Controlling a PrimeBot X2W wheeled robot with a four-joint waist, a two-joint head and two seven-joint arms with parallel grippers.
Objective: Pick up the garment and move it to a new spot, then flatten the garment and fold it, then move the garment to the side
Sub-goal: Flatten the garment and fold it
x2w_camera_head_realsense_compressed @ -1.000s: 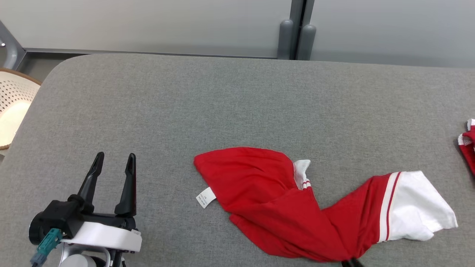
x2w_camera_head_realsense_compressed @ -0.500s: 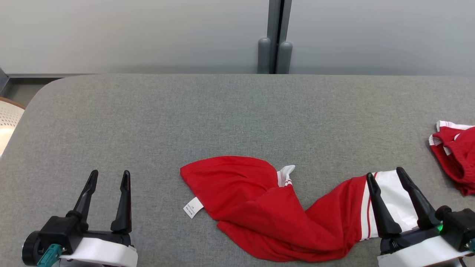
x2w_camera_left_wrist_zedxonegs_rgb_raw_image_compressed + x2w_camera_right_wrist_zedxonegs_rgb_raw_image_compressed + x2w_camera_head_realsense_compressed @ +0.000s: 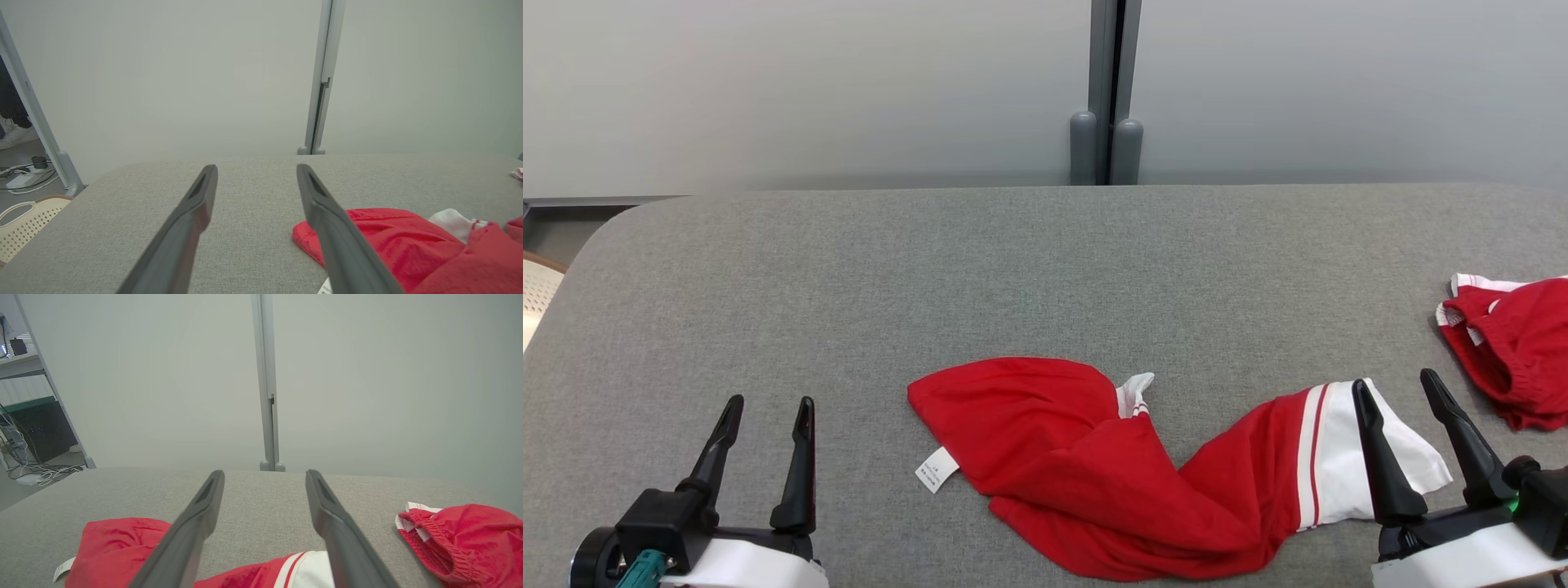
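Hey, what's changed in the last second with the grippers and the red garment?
The right gripper opened, letting go of the near edge of the garment, and moved right; it now sits open over the white end. The head camera shifted too, so the whole picture slid. The garment, the open left gripper and the red cloth at far right stayed put.

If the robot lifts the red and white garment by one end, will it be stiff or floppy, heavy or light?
Probably floppy: the red and white garment lies twisted in soft folds on the grey table, so a lifted end should let the rest hang. It looks thin, so likely light. Pushed, it may bunch rather than slide.
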